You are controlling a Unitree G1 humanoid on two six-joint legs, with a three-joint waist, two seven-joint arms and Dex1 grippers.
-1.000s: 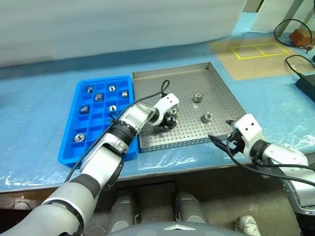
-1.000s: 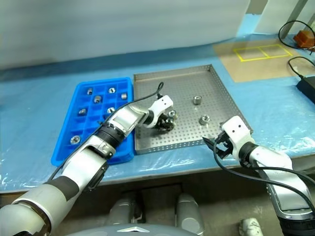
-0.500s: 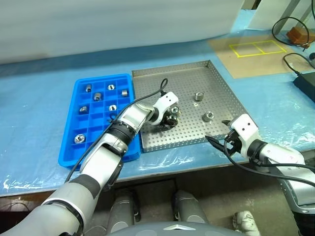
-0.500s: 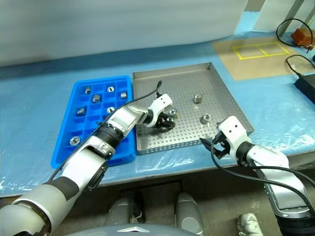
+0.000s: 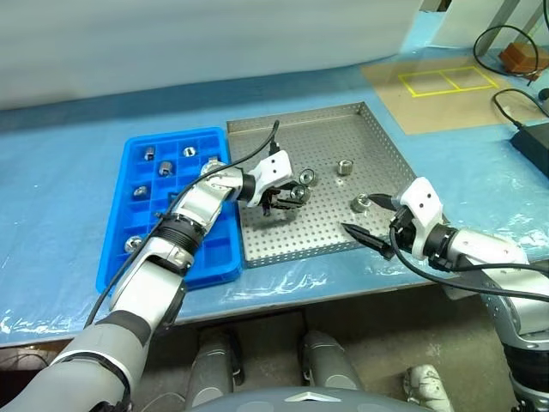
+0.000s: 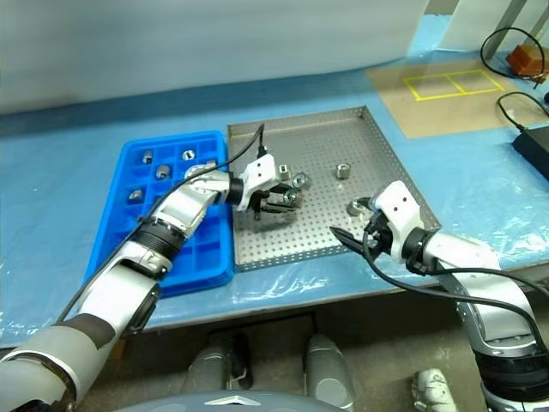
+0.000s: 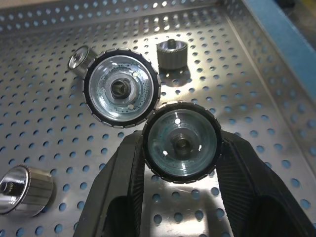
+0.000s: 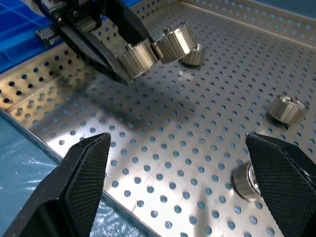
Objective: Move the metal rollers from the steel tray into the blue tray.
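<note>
1. left wrist view puts it plainly: our left gripper [image 7: 180, 148] is clamped on one metal roller [image 7: 180, 142], a finger [image 7: 129, 168] pressed on each side of its ribbed rim, held up off the steel tray [image 7: 256, 163].
2. a second roller [image 7: 121, 89] sits touching the held one. in the right wrist view the pair [image 8: 155, 50] seem stuck side by side in the air, perhaps by magnetism or grease, though we cannot tell what binds them.
3. our right gripper [image 5: 371, 225] hangs with its fingers spread wide and nothing between them, over the near right corner of the steel tray, just beside a loose roller [image 5: 361, 203].
4. other rollers are left in the steel tray: one further back [image 5: 344, 167] and one by the left gripper [image 5: 307, 177].
5. the blue tray [image 5: 120, 249] lies touching the steel tray's left rim, with several rollers already sitting in its far compartments [image 5: 163, 168] and many near cells free.
6. we judge the step in hand to be bringing the two grippers together over the steel tray, so the right one can take the second roller off the held one. to carry the held one to the blue tray afterwards we should lift clear of the rim between the trays, travel smoothly so any roller still clinging does not drop off midway, and pick an empty cell.
7. if both arrive together, we should lower well into one compartment before letting go, so neither bounces out.
8. the right arm could afterwards close on its nearby roller, keeping apart from the left arm's path.
</note>
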